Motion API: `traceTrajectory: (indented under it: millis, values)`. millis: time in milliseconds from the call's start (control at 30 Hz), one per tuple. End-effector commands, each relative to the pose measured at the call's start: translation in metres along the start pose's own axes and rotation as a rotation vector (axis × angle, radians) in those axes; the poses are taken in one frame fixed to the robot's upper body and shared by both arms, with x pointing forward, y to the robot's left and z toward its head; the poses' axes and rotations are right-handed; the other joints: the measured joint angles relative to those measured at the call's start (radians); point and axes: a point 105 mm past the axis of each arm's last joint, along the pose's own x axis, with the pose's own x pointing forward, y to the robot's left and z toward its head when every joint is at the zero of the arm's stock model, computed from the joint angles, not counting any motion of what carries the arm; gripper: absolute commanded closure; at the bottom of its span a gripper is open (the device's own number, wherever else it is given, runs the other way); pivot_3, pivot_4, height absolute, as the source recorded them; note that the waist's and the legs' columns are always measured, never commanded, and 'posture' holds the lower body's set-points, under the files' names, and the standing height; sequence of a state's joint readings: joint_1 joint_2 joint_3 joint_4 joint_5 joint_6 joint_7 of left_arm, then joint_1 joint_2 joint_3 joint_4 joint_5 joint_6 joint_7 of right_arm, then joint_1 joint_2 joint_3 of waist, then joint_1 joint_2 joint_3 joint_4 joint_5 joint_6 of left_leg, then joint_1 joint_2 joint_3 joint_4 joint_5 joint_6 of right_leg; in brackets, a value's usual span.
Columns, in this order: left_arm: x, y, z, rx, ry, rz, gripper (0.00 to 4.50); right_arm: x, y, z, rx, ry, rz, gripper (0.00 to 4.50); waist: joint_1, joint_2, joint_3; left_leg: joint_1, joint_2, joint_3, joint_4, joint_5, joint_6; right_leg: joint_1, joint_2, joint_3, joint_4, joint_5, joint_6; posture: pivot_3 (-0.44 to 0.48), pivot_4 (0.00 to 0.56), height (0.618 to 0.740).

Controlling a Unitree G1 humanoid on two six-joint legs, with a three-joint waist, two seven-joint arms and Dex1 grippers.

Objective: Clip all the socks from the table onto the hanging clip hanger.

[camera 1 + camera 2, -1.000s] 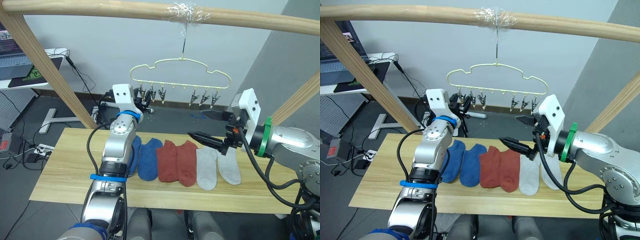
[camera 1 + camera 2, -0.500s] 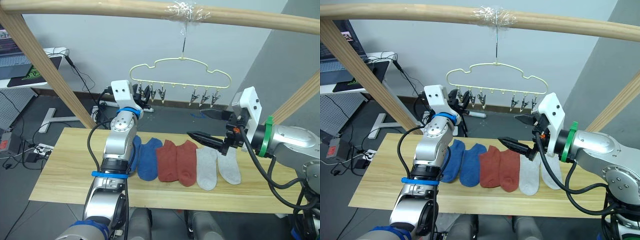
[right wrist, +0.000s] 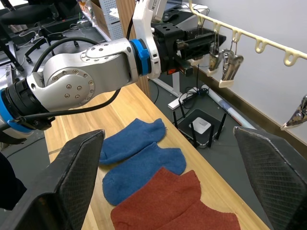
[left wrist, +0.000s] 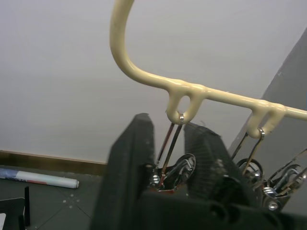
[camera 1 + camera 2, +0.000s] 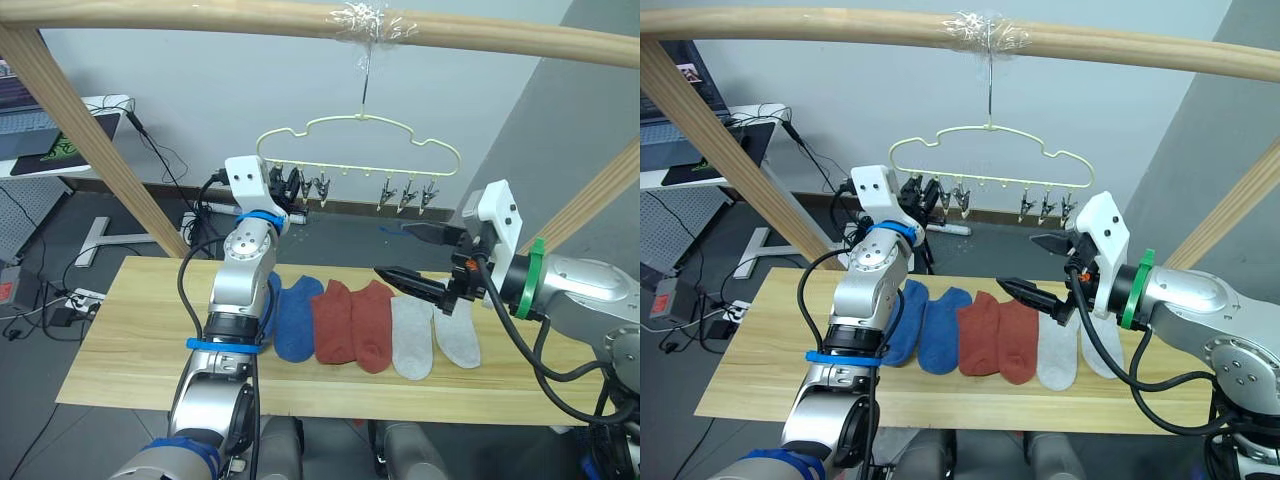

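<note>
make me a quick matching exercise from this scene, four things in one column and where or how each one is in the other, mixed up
Things:
1. blue socks
2. light grey socks
3. left gripper
4. right gripper

Places or states:
A. open, above the grey socks
B. around the hanger's end clip
C. table's left end of the sock row
D. table's right end of the sock row

Pairs: 1-C, 2-D, 3-B, 4-A
</note>
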State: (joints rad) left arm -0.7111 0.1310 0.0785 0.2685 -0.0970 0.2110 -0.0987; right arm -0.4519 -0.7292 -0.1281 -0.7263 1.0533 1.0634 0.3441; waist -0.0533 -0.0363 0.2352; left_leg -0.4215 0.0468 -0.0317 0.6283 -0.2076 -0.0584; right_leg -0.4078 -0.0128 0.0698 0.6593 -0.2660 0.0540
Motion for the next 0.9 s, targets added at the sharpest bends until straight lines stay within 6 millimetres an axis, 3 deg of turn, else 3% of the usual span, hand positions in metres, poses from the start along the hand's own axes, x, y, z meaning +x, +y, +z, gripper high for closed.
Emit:
traceTrajectory:
  millis: [33,100,433,700,900]
  values:
    - [0.003,-0.003,0.018,0.003,-0.064,-0.01,4.15,-0.003,0.007,0.009,-0.041,-0.034,0.013,0.0,-0.001,0.0,0.0,0.0,0.0,0.0,0.0,0.0,0.0,0.0,0.0,0.0,0.0,0.0,0.0,-0.102,0.241,0.74]
    - [0.003,-0.003,0.018,0.003,-0.063,-0.009,4.39,-0.002,0.006,0.009,-0.041,-0.034,0.012,0.0,-0.002,0.0,0.0,0.0,0.0,0.0,0.0,0.0,0.0,0.0,0.0,0.0,0.0,0.0,0.0,-0.099,0.243,0.74]
    - [0.0,-0.003,0.024,-0.019,-0.05,-0.083,4.39,0.0,0.003,0.008,-0.027,0.0,-0.001,0.0,-0.004,0.0,0.005,0.0,0.0,0.0,0.0,0.0,0.0,-0.001,0.0,0.0,0.0,0.0,0.0,-0.094,0.251,0.74]
    - [-0.008,-0.007,0.04,-0.24,0.027,-0.239,4.39,0.006,-0.013,-0.026,0.049,0.252,-0.067,0.0,-0.004,0.0,0.021,-0.005,0.0,-0.001,0.0,0.0,0.0,-0.005,0.0,0.0,0.001,0.0,0.0,-0.1,0.277,0.74]
    - [-0.015,-0.007,0.055,-0.348,0.053,-0.311,4.39,0.009,-0.047,-0.058,0.122,0.337,-0.31,0.0,-0.004,0.0,0.024,-0.012,0.0,-0.002,0.001,0.0,0.0,-0.013,0.0,-0.001,0.004,-0.001,0.001,-0.095,0.291,0.74]
